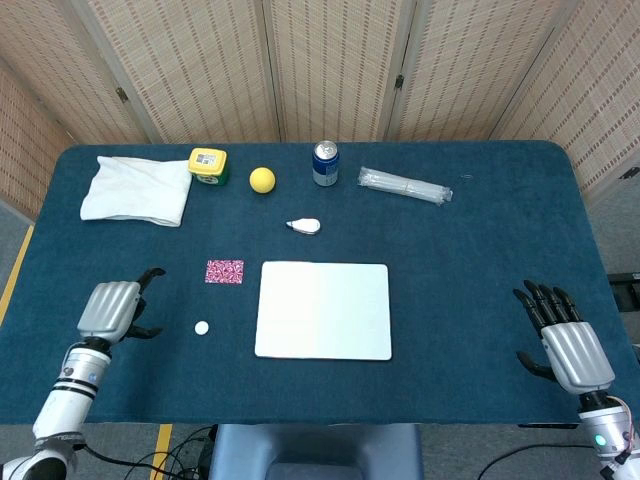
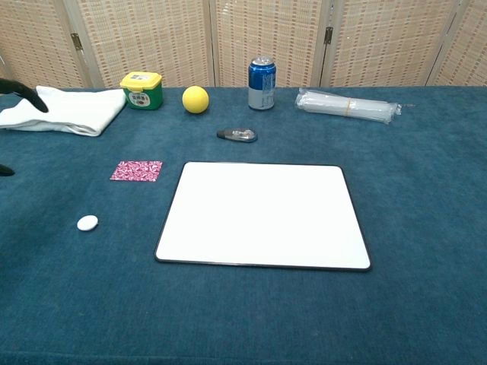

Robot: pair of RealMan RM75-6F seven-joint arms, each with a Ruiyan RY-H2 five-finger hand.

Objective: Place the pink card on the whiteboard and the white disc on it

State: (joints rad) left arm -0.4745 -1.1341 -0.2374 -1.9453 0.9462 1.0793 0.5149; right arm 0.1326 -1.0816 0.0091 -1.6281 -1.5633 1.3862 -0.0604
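The pink patterned card lies flat on the blue cloth just left of the whiteboard. Nearer the front sits the small white disc. My left hand hovers over the table left of the disc and card, fingers apart and holding nothing. In the chest view only its dark fingertips show at the left edge. At the table's front right corner my right hand has spread fingers and is empty.
Along the back stand a folded white cloth, a yellow-green box, a yellow ball, a blue can and a clear plastic packet. A correction tape dispenser lies behind the whiteboard.
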